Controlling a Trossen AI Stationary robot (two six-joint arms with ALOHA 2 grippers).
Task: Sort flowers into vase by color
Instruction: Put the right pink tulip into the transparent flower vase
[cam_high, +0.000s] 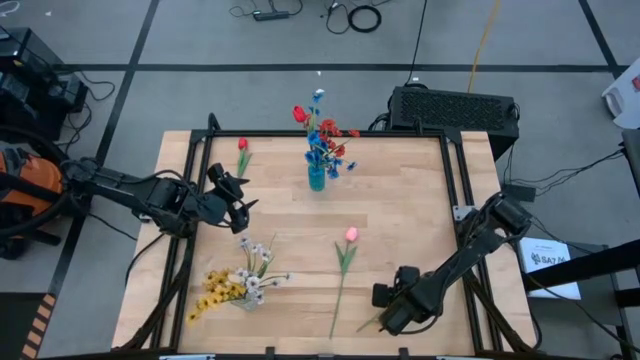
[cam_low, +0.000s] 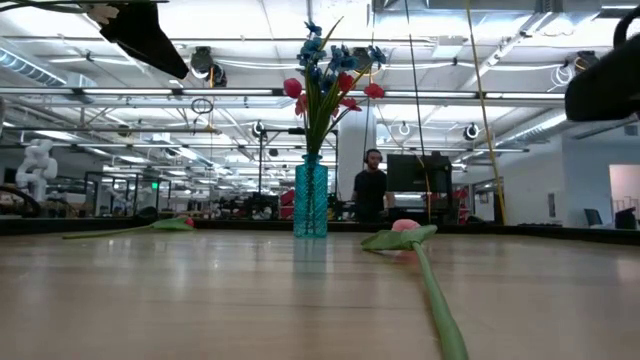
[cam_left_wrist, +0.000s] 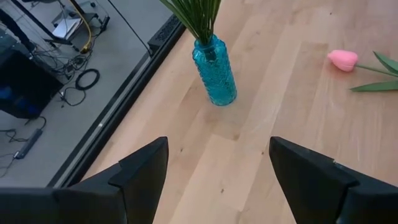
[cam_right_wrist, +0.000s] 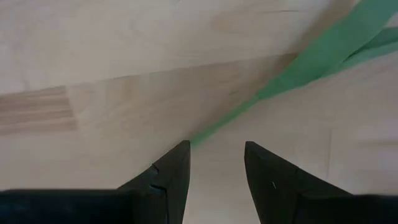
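Flowers lie scattered over the wooden table (cam_high: 400, 200), and we sort them from where our two arms hang. Our right gripper (cam_high: 383, 308) sits low at the near right of the table with its fingers (cam_right_wrist: 168, 177) parted a little, empty, and the green stem of a tulip (cam_high: 351, 234) runs just ahead of the tips, not yet between them. That tulip lies with its head toward the table's right side, under our right arm, and its stem (cam_right_wrist: 298, 68) trailing toward the near edge. Our left gripper (cam_high: 238, 205) hovers at the left of the table, fingers (cam_left_wrist: 143, 174) spread wide and holding nothing, pointed toward the blue vase (cam_high: 316, 178), which stands upright near the far edge, well apart from both grippers. Red and blue flowers (cam_high: 322, 130) already stand in the vase. A red tulip (cam_high: 242, 146) lies on the table left of the vase, near the far edge. A cluster of white sprays (cam_high: 258, 262) and yellow sprays (cam_high: 215, 290) lies near the left front, just below our left gripper in the high view. Across the room a person (cam_low: 372, 190) stands behind the vase.
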